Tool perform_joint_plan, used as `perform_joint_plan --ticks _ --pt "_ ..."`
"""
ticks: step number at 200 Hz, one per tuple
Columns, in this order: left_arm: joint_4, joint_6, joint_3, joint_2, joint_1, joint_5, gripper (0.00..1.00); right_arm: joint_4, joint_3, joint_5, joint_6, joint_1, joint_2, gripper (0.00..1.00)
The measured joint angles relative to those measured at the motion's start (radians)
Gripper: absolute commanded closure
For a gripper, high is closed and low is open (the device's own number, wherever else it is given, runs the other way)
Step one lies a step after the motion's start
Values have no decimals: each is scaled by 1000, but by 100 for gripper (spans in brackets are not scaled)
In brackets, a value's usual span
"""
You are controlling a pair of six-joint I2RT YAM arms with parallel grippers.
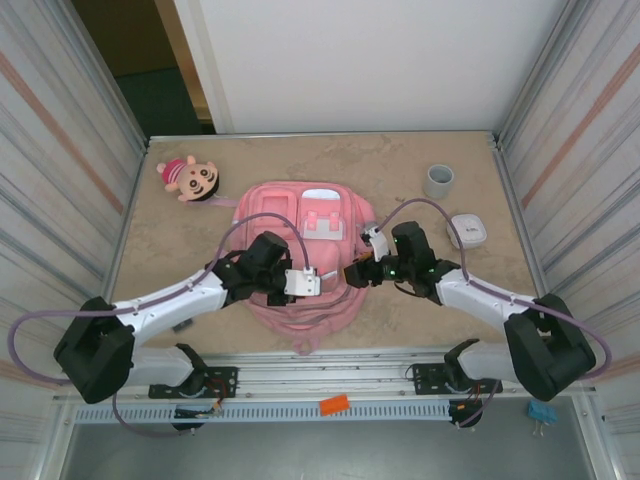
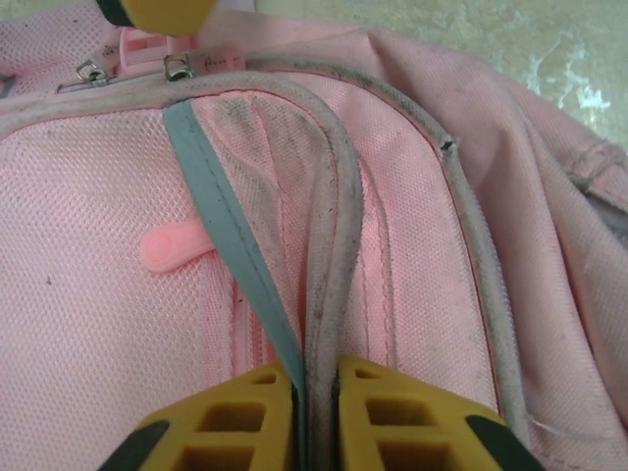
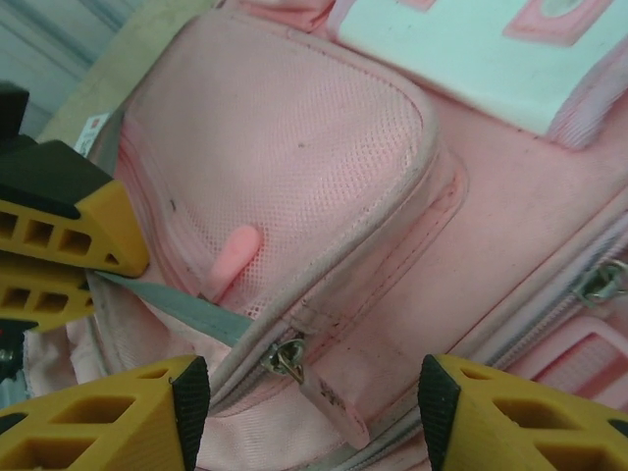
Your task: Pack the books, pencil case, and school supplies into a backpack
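Tabletop (image 1: 300,160) tan, walls (image 1: 60,130) striped; L claw (image 2: 316,381) pinching backpack (image 2: 78,245) trim, R claw (image 3: 304,392) spread.

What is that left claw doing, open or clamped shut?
Clamped shut: the left claw has its yellow fingers pressed together on a slim grey-blue strip lying across the pink backpack.

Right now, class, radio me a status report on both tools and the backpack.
Left tool shut on a grey-blue strip at the pocket edge of the backpack. Right tool open over a zip pull. Doll, cup well apart.
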Motion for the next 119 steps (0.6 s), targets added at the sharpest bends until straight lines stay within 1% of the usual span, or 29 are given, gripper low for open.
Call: perform_joint_plan --ticks 17,29,54,78,95,102,119 --pt "5 -4 -9 -15 8 12 90 11 6 -17 -10 0 35 40" --pt "9 -8 -13 -22 14 19 91 11 19 -34 -16 0 63 42" --pt "10 -30 -17 -31 35 30 92 15 39 -84 -31 -6 94 47" --pt "16 -63 -17 -39 59 47 93 13 40 -127 -38 -10 100 57" --pt "19 -84 -17 -41 71 64 93 10 40 -143 -42 -10 105 58" --pt "20 -90 -18 -42 73 72 93 11 42 -152 -42 -10 111 64" --pt "26 -109 -21 -47 77 80 94 10 50 -175 -42 -10 129 81"
